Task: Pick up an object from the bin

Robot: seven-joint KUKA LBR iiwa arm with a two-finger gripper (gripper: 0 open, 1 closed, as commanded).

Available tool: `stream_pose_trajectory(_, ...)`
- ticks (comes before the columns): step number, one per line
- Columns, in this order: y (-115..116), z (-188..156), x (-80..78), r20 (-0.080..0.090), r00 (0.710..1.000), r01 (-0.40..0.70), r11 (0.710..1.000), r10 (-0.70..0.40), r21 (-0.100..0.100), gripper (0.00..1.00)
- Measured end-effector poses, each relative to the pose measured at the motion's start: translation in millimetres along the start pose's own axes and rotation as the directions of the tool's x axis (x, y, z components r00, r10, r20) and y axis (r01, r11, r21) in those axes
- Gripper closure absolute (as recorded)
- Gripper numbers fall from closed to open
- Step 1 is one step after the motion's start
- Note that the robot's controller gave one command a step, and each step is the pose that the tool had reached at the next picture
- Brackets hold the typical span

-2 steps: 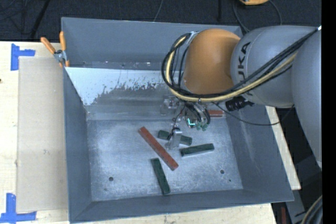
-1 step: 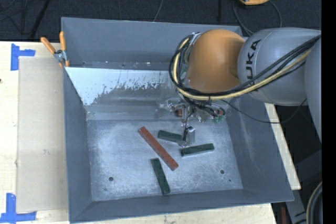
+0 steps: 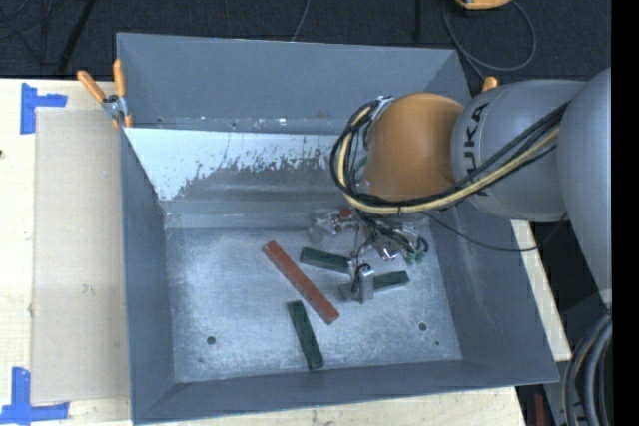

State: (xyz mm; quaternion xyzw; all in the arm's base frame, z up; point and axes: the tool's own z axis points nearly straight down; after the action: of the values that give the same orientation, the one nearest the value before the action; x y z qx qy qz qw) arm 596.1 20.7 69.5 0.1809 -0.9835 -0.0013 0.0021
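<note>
The only writing to be read is on the grey arm, just right of its orange cover: dark letters that begin with K and U (the rest is crossed by the cables and cannot be read). Any marks on the things in the bin are too small to tell. The gripper is low over the bin's floor, a little right of the frame's centre, beneath the orange cover. Whether it is spread or closed cannot be told, since its tip is lost among dark parts and wires. Nearest to it lie two short dark green bars, flat and straight-edged. The left green bar is just left of the gripper and lies almost level in the frame. The right green bar is just right of it, tilted slightly up to the right. A small grey piece sits right below the gripper; whether it belongs to the gripper or is a loose thing cannot be told. A long reddish-brown strip, flat and narrow, runs slantwise from upper left to lower right, its lower end near the gripper. Below it and apart, a third green bar lies nearly upright in the frame, toward the bin's lower edge.
</note>
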Motion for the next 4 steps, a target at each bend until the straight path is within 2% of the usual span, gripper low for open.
stream_pose_trajectory(1,-0.6,-4.2,-1.7,0.003,1.0,-0.002,1.0,0.002,0.001,1.0)
stream_pose_trajectory(2,-12.7,-8.4,22.0,0.005,0.9,0.436,0.9,-0.436,0.005,1.0)
stream_pose_trajectory(3,-13.1,-7.0,23.2,0.003,0.902,0.432,0.902,-0.432,0.003,0.0)
stream_pose_trajectory(4,-13.1,-7.1,23.3,0.003,0.902,0.431,0.902,-0.431,0.003,1.0)
